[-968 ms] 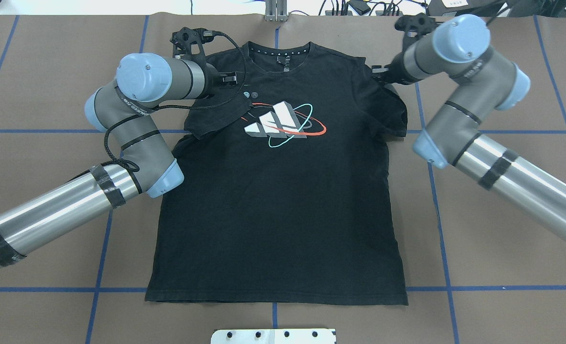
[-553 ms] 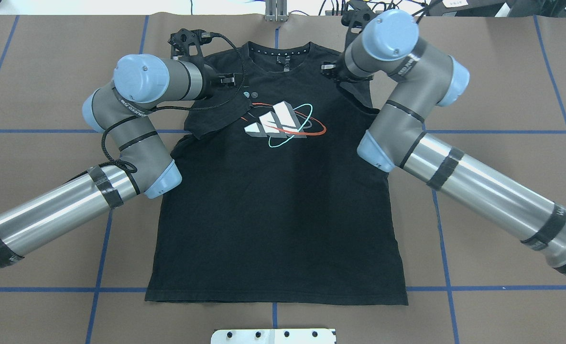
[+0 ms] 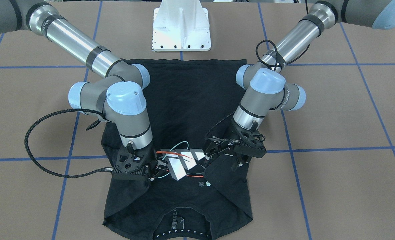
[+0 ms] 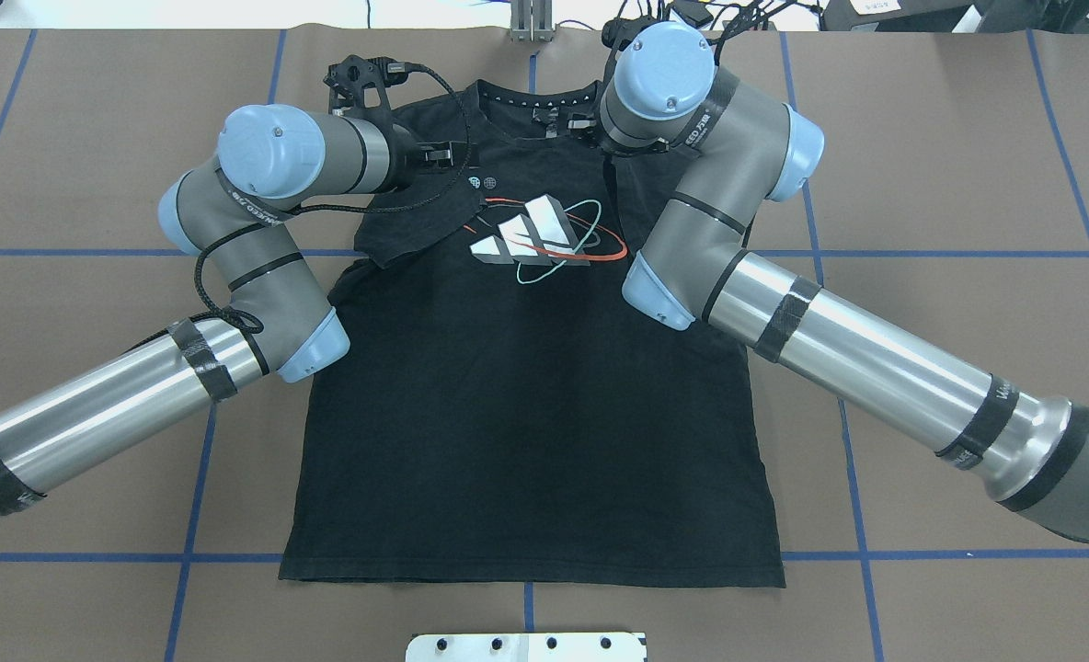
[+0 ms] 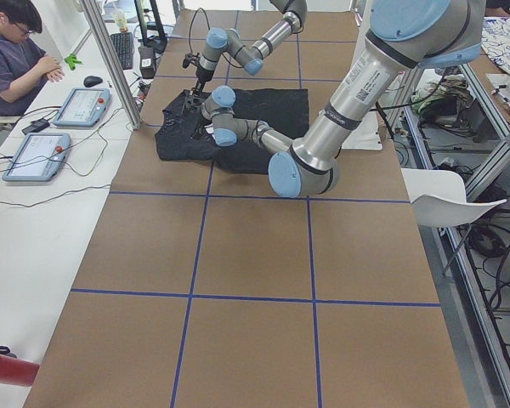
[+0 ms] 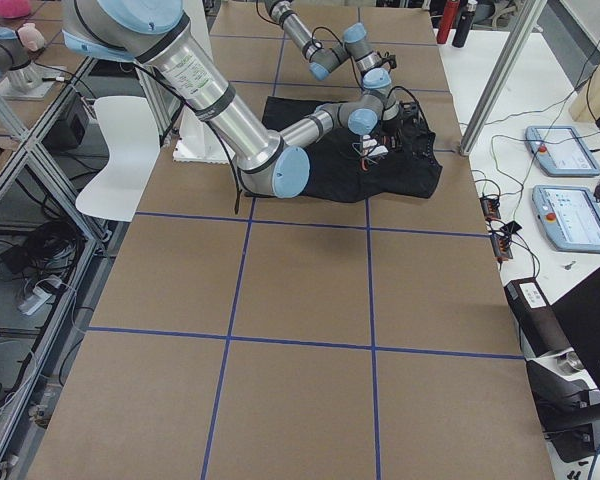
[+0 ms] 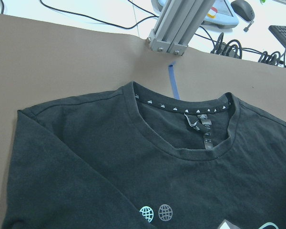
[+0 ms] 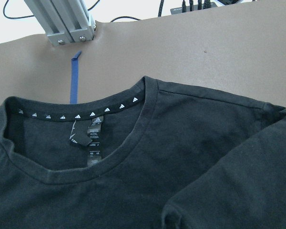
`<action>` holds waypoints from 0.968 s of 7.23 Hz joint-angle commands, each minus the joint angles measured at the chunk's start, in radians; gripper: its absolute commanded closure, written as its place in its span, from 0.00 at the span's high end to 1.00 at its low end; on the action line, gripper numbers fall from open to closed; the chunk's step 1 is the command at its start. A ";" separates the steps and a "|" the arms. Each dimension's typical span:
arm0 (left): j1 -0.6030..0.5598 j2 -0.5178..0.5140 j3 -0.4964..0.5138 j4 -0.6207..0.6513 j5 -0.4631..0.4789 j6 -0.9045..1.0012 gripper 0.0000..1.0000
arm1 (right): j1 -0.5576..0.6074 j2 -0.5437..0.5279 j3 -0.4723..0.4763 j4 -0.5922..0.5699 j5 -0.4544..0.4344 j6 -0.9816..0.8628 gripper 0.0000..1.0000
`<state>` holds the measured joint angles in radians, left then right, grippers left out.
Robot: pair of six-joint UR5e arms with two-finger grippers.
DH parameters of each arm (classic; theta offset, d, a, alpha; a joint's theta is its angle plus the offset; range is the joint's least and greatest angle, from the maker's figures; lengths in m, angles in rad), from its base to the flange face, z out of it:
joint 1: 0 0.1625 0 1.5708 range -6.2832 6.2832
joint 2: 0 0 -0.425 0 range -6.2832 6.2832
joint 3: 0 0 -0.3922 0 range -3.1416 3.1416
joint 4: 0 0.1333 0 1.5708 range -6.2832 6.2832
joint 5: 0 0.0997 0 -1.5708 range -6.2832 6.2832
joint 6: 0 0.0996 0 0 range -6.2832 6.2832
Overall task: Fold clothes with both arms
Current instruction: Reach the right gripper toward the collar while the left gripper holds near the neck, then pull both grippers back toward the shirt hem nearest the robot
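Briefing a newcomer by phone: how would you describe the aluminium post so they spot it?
Find the black T-shirt lying on the brown table. Past its collar, at the table's edge, stands the aluminium post: grooved silver metal beside black cables.

One black T-shirt (image 4: 535, 386) with one chest graphic (image 4: 544, 239). Two robot arms: left arm (image 4: 94, 414), right arm (image 4: 876, 359). Two grippers: left gripper (image 3: 211, 156), right gripper (image 3: 158, 169). One white pedestal mount (image 3: 181, 30). One brown-topped table (image 4: 968, 138). One seated person (image 5: 13, 51), two control tablets (image 5: 36, 157), one keyboard (image 5: 121, 47), one mouse (image 5: 92, 82), two white chairs (image 5: 450, 191).
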<state>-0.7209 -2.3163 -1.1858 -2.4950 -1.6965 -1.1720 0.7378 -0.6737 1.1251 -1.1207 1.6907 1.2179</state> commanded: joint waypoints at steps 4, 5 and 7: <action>0.000 0.006 -0.023 0.008 0.003 0.000 1.00 | 0.009 -0.027 0.063 -0.034 0.065 -0.001 1.00; 0.000 0.061 -0.078 0.008 0.003 0.000 1.00 | 0.008 -0.114 0.200 -0.100 0.073 -0.008 1.00; 0.011 0.219 -0.232 0.012 0.003 -0.003 1.00 | -0.015 -0.385 0.545 -0.158 0.070 -0.005 1.00</action>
<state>-0.7157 -2.1862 -1.3307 -2.4853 -1.6937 -1.1733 0.7389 -0.8999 1.4699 -1.2426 1.7621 1.2112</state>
